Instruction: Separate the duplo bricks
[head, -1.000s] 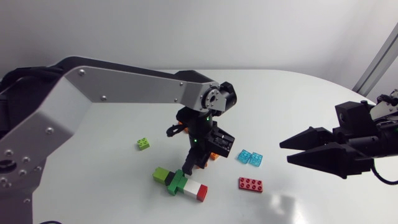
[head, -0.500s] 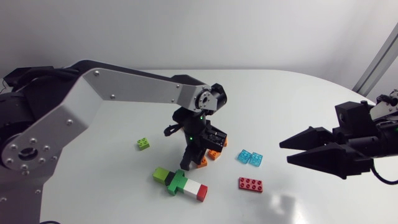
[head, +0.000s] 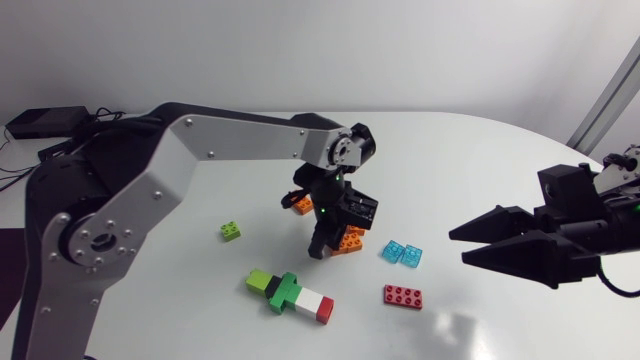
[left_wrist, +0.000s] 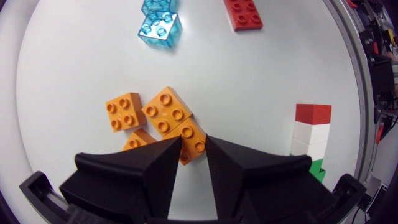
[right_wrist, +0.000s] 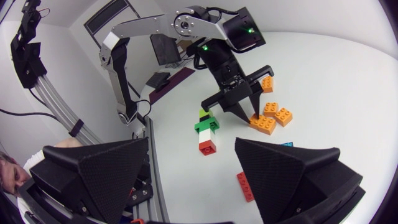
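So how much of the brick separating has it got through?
Partly. Lying loose: a lime brick, a red brick, two clear blue bricks. In hand: the left gripper stands open over the orange bricks; whether all are apart, I can't tell. Left: the green, white and red stack, joined. The right gripper hangs open, empty.

A white, matte table (head: 480, 150) with a rounded far edge lies under soft, even light.
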